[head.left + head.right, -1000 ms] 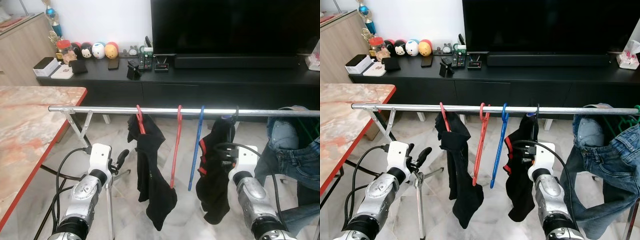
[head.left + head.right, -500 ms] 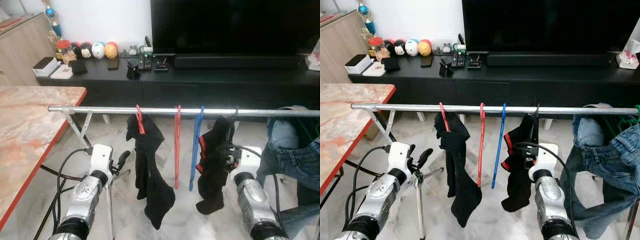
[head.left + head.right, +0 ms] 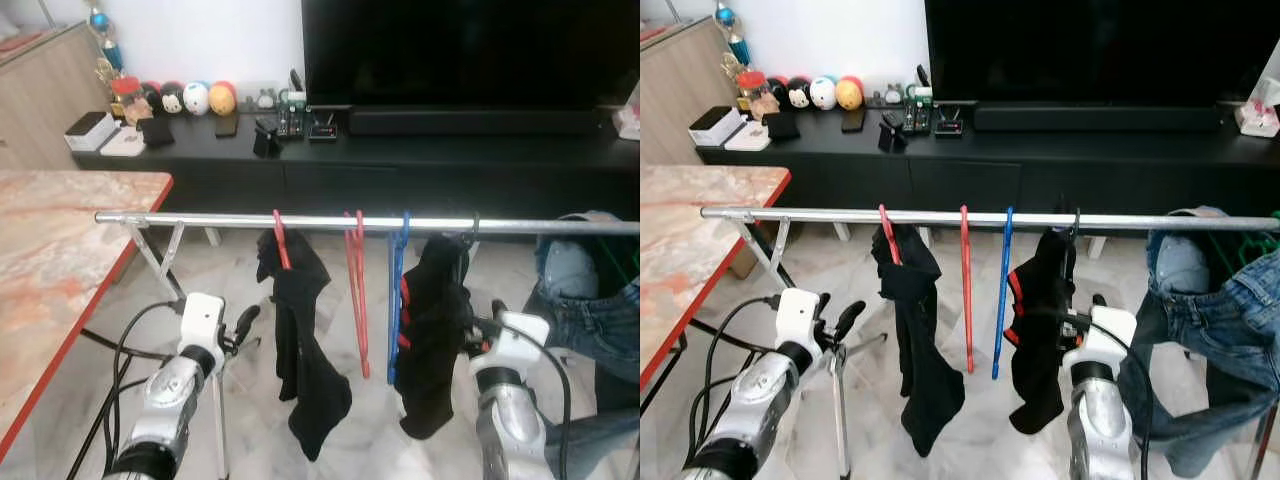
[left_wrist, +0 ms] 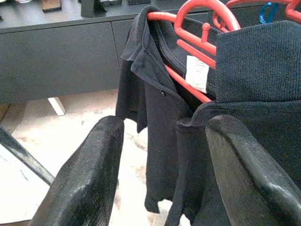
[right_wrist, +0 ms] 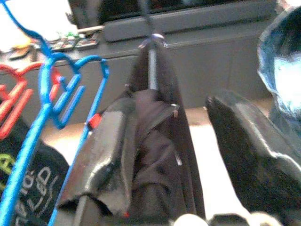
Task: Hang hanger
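Observation:
A silver rail point(image 3: 200, 218) runs across in front of me. On it hang a red hanger point(image 3: 280, 245) carrying a black garment point(image 3: 305, 370), an empty red hanger point(image 3: 357, 300), an empty blue hanger point(image 3: 395, 300) and a black hanger point(image 3: 472, 225) with a black and red garment point(image 3: 432, 340). My right gripper point(image 5: 169, 103) is open, just right of that garment, which hangs beyond its fingers point(image 5: 244, 146). Lower left of the rail, my left gripper point(image 4: 164, 127) is open and empty, pointing at the first black garment point(image 4: 160, 122).
Jeans point(image 3: 585, 300) hang at the rail's right end. A marble table with a red edge point(image 3: 60, 260) stands on the left. Behind the rail is a black TV console point(image 3: 420, 160) with small items. The rack's leg point(image 3: 160, 260) is beside my left arm.
My right gripper has drawn back to the right and slightly up, away from the black and red garment. That garment and the empty red and blue hangers have swung to hang nearly straight.

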{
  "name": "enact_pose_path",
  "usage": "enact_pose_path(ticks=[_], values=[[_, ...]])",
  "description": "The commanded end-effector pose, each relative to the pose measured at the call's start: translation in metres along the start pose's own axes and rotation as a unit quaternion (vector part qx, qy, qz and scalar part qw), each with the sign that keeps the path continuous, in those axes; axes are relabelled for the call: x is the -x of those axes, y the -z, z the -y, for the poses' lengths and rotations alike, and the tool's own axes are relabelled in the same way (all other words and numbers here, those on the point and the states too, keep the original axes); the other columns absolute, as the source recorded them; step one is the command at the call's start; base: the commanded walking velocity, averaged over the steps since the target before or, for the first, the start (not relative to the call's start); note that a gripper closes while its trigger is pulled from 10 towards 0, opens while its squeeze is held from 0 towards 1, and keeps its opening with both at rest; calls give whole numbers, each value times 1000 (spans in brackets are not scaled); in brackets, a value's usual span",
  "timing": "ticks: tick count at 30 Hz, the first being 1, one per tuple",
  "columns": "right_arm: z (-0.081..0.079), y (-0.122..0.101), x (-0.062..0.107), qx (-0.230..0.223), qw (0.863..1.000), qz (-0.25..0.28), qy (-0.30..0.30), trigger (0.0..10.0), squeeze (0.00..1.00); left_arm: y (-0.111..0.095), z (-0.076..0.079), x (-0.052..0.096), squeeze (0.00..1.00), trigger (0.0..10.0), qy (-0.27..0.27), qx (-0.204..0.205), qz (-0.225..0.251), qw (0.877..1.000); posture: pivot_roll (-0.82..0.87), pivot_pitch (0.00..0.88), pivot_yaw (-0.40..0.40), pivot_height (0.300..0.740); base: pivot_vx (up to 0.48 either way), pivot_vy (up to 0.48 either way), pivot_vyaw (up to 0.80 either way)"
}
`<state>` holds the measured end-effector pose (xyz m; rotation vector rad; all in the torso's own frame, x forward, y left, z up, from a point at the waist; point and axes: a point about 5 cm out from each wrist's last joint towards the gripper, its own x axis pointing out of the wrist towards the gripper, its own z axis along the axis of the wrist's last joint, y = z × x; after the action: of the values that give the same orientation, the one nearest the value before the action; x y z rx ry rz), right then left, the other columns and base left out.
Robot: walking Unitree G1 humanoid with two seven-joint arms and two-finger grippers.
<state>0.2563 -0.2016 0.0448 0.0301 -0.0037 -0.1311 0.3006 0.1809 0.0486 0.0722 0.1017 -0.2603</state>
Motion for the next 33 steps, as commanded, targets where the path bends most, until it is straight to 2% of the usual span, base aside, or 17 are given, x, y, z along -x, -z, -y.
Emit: enact_pose_path(ticks=[1, 5, 8, 20, 33], values=[[-9, -9, 2, 4, 1000, 23, -13, 10000, 0, -2, -4, 4, 0, 10000, -1, -4, 11, 1000, 50, 0, 49, 740, 0, 0, 0], [-11, -6, 14, -1, 1000, 17, -8, 10000, 0, 1, -5, 7, 0, 10000, -9, -1, 9, 1000, 40, 0, 52, 740, 0, 0, 0], [-9, 0, 16, -4, 1000, 5, 4, 10000, 0, 3, -2, 8, 0, 10000, -6, 0, 6, 1000, 42, 0, 54, 740, 0, 0, 0], [-13, -11, 0, 0, 1000, 9, 3, 10000, 0, 2, 0, 8, 0, 10000, -12, 11, 15, 1000, 34, 11, 48, 740, 0, 0, 0], [-18, -9, -1, -1, 1000, 1, -3, 10000, 0, 1, 1, 8, 0, 10000, -11, 7, 16, 1000, 40, 4, 50, 740, 0, 0, 0]])
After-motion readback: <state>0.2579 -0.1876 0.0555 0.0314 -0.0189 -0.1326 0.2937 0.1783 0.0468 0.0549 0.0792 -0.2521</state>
